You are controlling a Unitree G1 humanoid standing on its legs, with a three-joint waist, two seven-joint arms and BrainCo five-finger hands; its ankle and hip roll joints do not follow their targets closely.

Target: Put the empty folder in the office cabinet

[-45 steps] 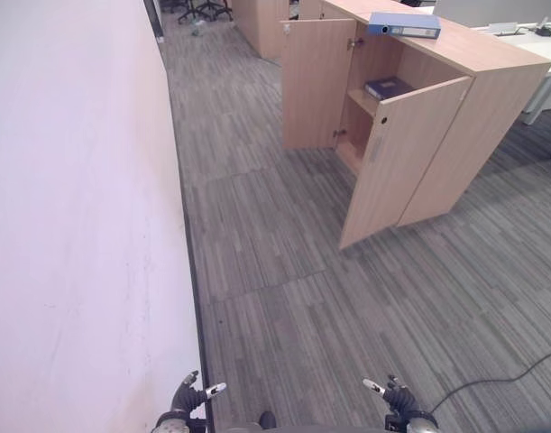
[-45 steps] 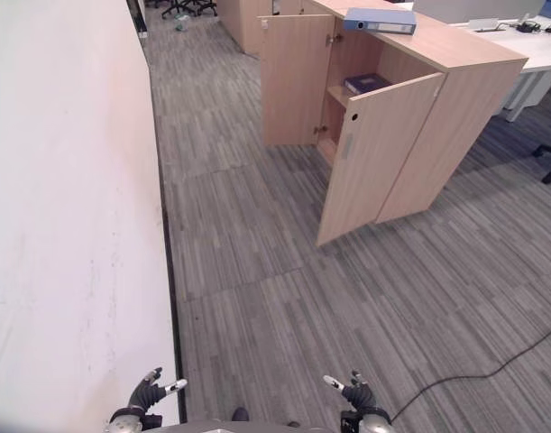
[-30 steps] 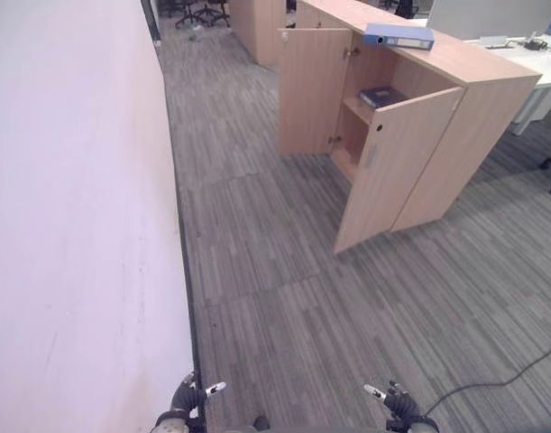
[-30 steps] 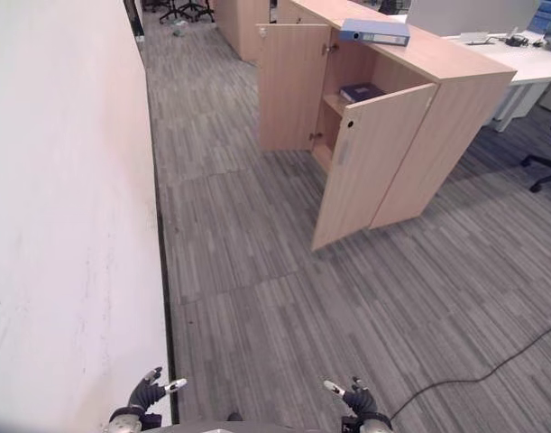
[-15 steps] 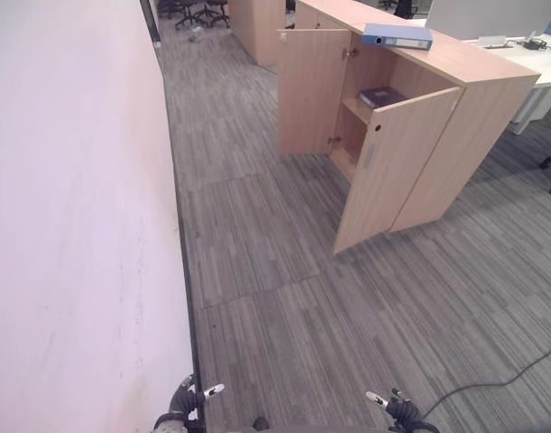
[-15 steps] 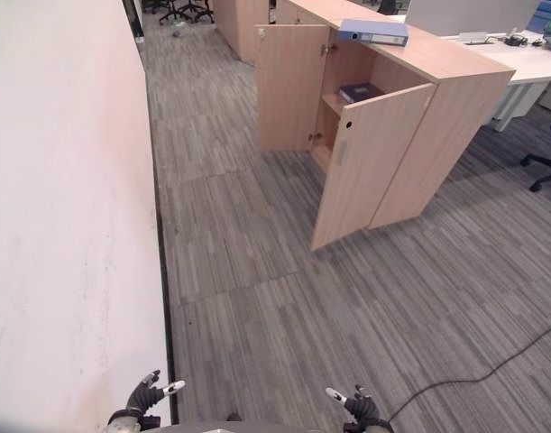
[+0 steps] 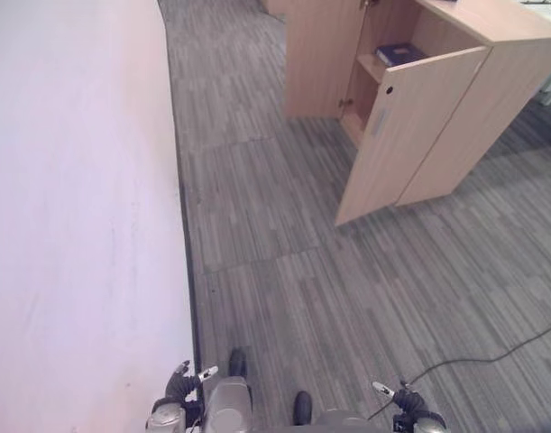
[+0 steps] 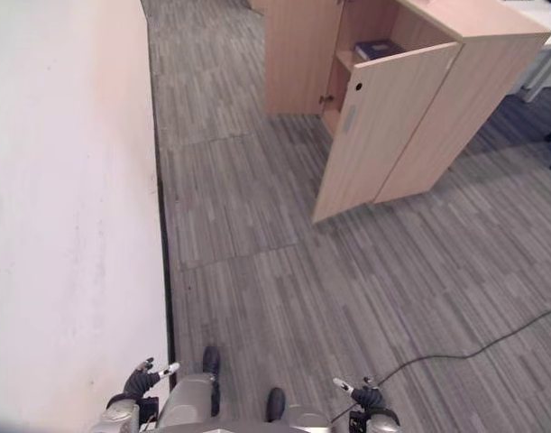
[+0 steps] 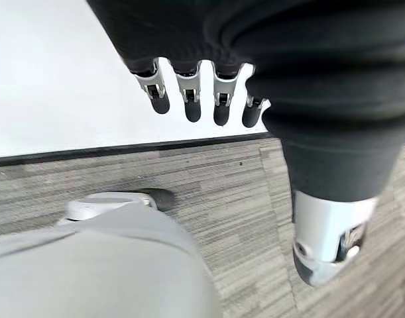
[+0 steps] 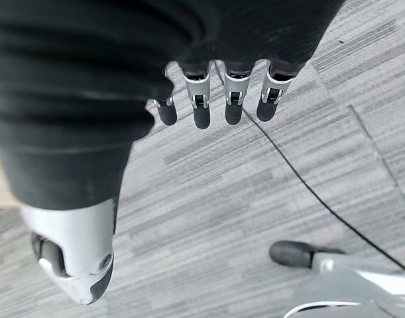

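Well apart: cabinet point(image 7: 437, 99), both hands point(image 7: 180, 383) empty.

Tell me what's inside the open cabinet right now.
On the upper shelf of the cabinet lies a dark blue folder, flat. The near door covers most of the lower compartment, so nothing there can be made out. Both hands hang empty, left hand and right hand.
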